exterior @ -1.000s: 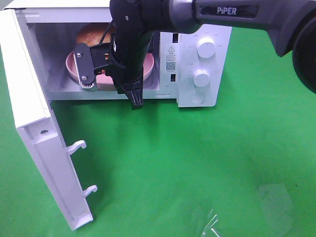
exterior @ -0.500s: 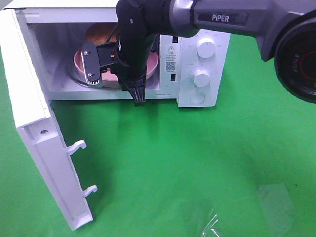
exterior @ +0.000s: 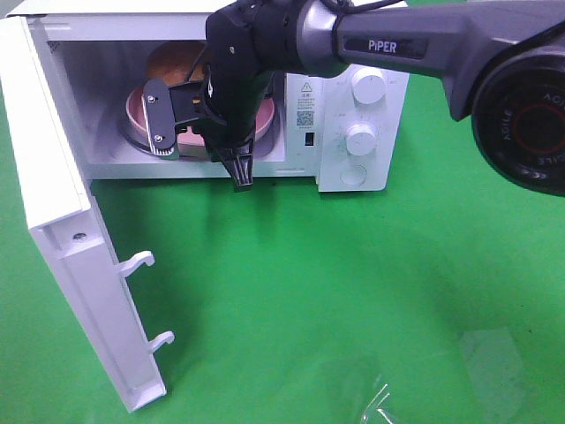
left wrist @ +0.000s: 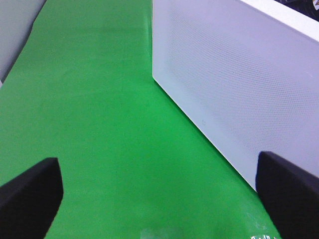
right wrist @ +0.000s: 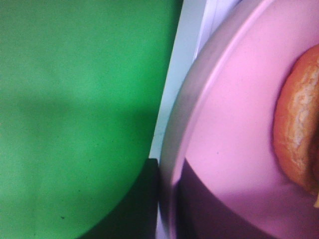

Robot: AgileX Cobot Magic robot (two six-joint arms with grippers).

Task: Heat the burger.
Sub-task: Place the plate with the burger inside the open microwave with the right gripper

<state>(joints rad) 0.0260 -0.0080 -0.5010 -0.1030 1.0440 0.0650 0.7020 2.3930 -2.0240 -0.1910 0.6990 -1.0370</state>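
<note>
Exterior high: plate (exterior: 132,109) and burger (exterior: 168,64) now deeper inside microwave (exterior: 337,132).

I work in what looks like a robotics lab: a table (exterior: 353,291) covered in plain green cloth carries a white microwave (exterior: 386,168), and my arm (exterior: 397,44) bears a PiPER label.

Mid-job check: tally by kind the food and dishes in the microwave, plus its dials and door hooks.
Burger: 1
Pink plate: 1
Dials: 2
Door hooks: 2
Total: 6
</note>
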